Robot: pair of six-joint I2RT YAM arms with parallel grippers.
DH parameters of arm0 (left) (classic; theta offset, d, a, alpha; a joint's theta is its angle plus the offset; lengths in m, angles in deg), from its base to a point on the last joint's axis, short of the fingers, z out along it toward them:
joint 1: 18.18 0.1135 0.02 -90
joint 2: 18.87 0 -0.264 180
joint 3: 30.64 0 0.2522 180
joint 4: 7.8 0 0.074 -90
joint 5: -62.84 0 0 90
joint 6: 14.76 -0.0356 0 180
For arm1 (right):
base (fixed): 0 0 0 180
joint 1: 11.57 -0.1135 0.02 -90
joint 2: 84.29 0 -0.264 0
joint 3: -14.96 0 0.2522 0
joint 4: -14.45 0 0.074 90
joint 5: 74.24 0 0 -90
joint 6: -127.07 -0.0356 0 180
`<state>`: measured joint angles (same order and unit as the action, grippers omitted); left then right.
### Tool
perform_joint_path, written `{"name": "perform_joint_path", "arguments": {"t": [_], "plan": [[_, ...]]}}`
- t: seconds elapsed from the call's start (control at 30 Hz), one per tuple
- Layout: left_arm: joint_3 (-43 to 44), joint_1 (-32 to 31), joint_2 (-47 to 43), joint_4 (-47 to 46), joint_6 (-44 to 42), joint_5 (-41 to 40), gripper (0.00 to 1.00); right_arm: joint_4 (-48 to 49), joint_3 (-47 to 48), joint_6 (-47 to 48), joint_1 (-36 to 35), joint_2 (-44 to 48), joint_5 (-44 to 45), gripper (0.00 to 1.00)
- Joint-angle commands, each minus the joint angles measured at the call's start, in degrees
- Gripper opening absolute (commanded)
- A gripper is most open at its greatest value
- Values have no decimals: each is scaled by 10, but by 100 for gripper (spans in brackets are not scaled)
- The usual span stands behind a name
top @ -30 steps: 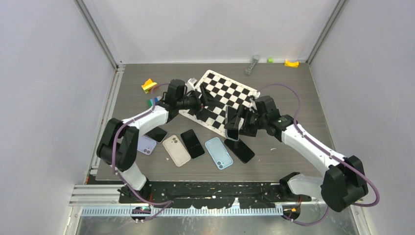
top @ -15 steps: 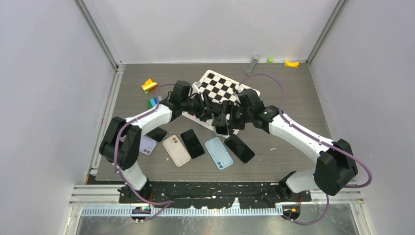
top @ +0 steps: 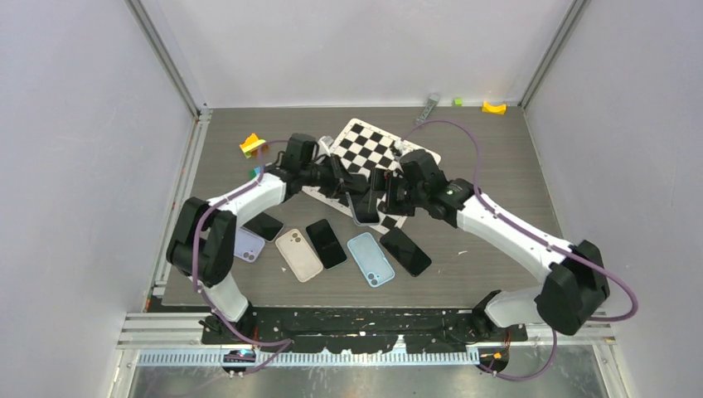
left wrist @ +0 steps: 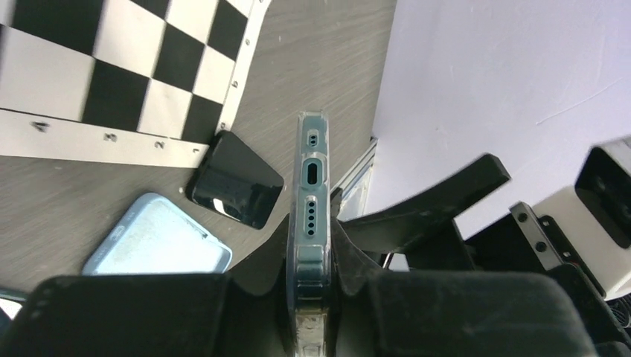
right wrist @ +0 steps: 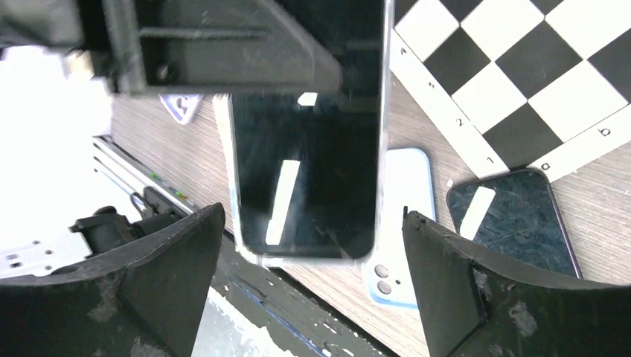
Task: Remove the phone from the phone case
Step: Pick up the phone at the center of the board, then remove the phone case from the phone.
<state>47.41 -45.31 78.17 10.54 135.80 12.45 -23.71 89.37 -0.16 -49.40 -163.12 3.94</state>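
Note:
A black phone in a clear phone case [top: 363,209] hangs in the air above the checkerboard's near edge, between the two arms. My left gripper [top: 350,197] is shut on it; in the left wrist view the case's bottom edge with its port [left wrist: 313,172] sticks up between the fingers of the left gripper [left wrist: 312,256]. My right gripper [top: 384,196] stands open on the phone's other side. In the right wrist view the phone's dark screen [right wrist: 309,149] lies between the spread fingers of the right gripper [right wrist: 312,222], with a gap on each side.
On the table below lie a light blue case [top: 370,259], a beige case [top: 298,254], a lilac case [top: 247,245] and three bare black phones [top: 405,251], [top: 327,243], [top: 265,226]. The checkerboard [top: 396,148] sits behind. Small coloured pieces [top: 252,145] lie at back left.
The right gripper carried the cased phone left to the left gripper. The left gripper closed on it and the right gripper opened wider, letting go.

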Motion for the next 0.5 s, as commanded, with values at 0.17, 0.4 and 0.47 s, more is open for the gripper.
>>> {"name": "perform_joint_path", "arguments": {"t": [0.17, 0.4, 0.47], "plan": [[12, 137, -86, -156, 102, 100, 0, 159, -38, -52, 2, 171, 35, 100], [-6, 180, -115, -400, 313, 112, 0, 308, -65, -154, 2, 168, -8, 100], [-6, 181, -117, -448, 356, 106, 0, 347, -56, -176, -1, 150, -26, 100]]}}
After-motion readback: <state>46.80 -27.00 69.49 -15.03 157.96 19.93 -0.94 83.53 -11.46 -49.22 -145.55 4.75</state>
